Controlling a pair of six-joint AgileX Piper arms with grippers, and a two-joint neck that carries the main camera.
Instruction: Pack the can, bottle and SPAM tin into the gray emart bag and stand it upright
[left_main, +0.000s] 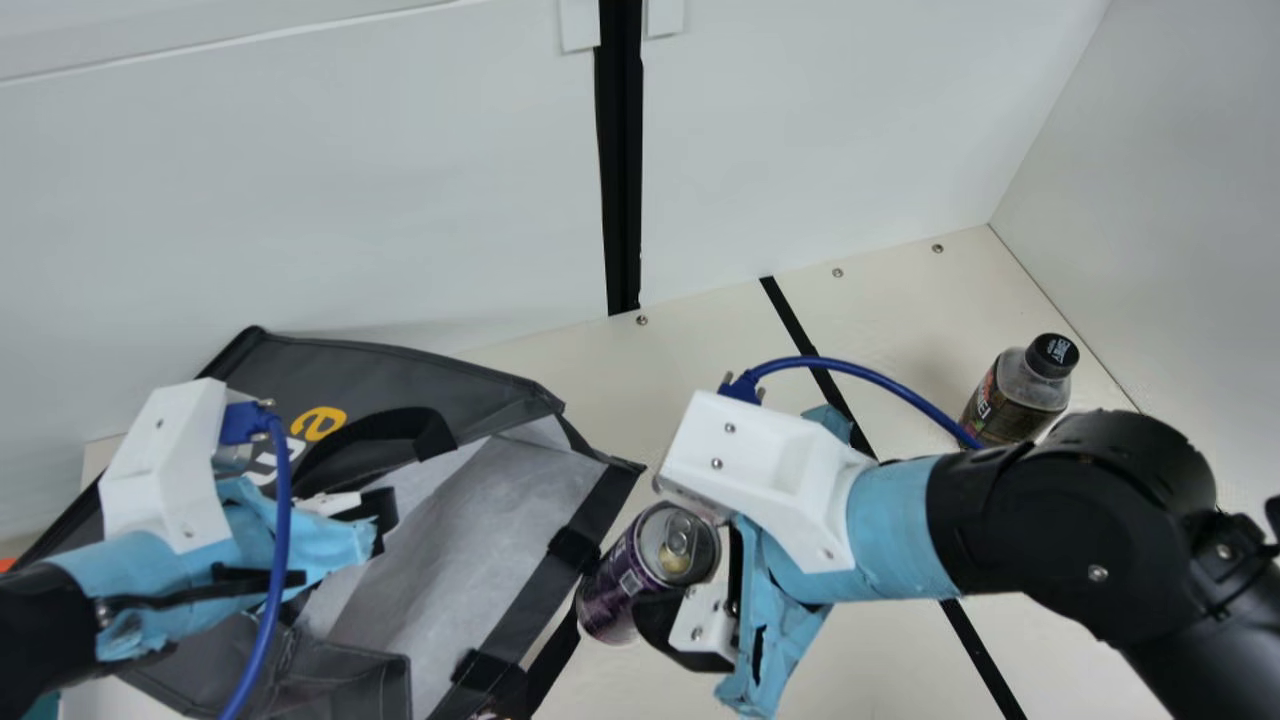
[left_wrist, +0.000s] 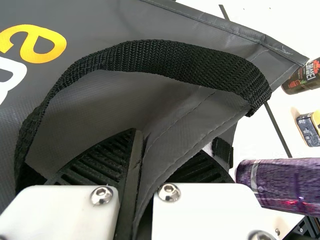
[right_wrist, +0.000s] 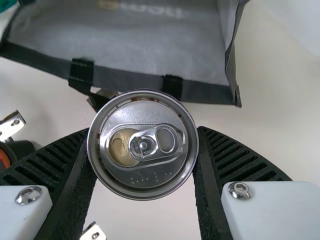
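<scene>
Comes to one purple drink can (left_main: 612, 592), one black-capped bottle (left_main: 1012, 398) and one SPAM tin (left_wrist: 307, 130) — plus one gray emart bag (left_main: 400, 372) — four kinds, all singles.

glossy metal can (right_wrist: 165, 172), matt cloth bag (left_main: 400, 372), rough woven handle (left_wrist: 165, 57).

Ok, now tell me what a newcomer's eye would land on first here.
Probably the big gray bag at the main view's left, its pale lining gaping and its edge caught in the left pincer. Next, the purple can between the fingers of the right pincer, beside the bag's mouth. Then the black-capped bottle, off to the right.
</scene>
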